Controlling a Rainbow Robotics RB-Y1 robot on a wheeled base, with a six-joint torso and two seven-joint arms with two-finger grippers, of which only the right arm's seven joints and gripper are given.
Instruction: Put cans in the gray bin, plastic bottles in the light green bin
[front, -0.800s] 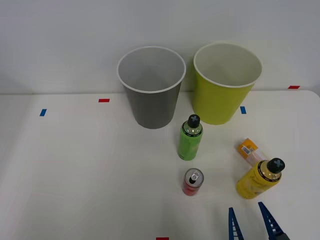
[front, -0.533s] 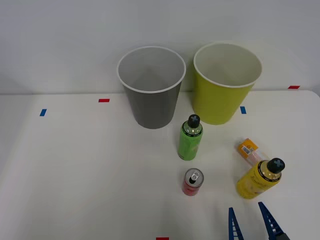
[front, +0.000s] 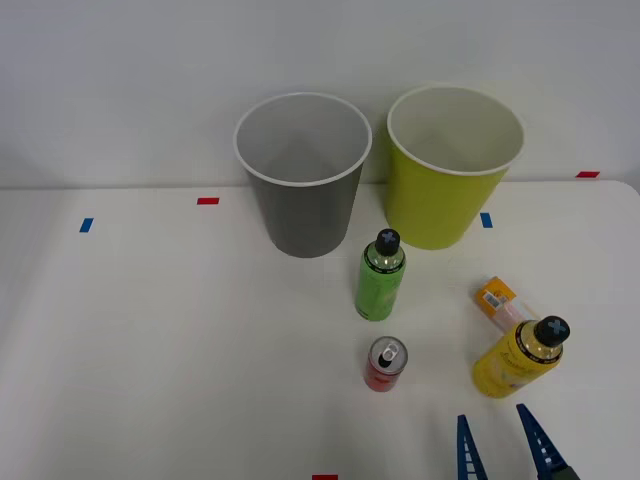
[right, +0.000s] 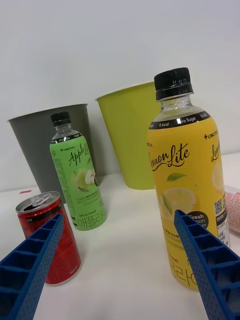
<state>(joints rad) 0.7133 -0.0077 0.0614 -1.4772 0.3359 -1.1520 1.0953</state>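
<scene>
Nothing sorted yet: your gray bin (front: 302, 170) and light green bin (front: 452, 163) look empty. On the surface (front: 160, 340) stand the red can (front: 385, 363), green bottle (front: 380, 276), yellow bottle (front: 518, 358); pink bottle (front: 503, 304) lies behind it. Right hand (front: 501, 447) wide open, holding nothing, near the yellow bottle.

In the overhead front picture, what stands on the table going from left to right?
Gray bin → green bottle and red can, almost level with each other → light green bin → yellow bottle. The pink bottle overlaps the yellow one, so I leave it unplaced.
</scene>
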